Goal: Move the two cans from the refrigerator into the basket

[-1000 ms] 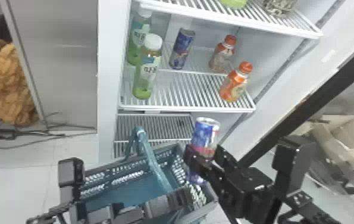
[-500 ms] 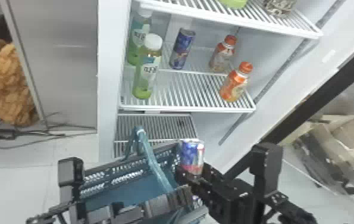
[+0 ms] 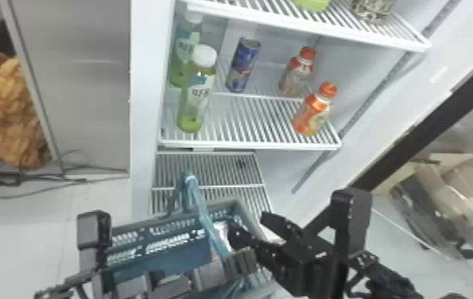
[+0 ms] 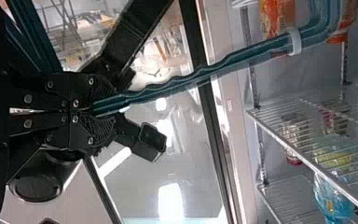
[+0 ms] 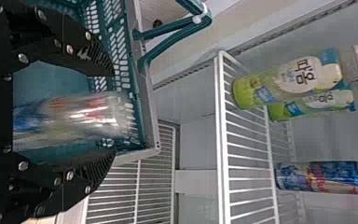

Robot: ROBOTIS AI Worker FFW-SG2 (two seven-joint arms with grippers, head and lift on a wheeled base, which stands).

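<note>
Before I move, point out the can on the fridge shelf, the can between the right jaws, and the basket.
Shelf can [image 3: 243, 66]: head view, middle of its side.
Other can [image 5: 67, 119]: right wrist view, middle of its side.
Basket [image 5: 151, 121]: right wrist view, grey rim.

Angular black arms [image 3: 303, 258] with round silver screws [image 5: 23, 165]

Left tool [image 3: 244, 260] clamped, right tool [image 3: 247, 223] spread

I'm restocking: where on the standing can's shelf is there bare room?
Widest: the front of the shelf, between the front green bottle and the front orange bottle. A narrower gap separates the can from the rear orange-capped bottle. The left is crowded: the rear green bottle stands close behind the front one.
</note>
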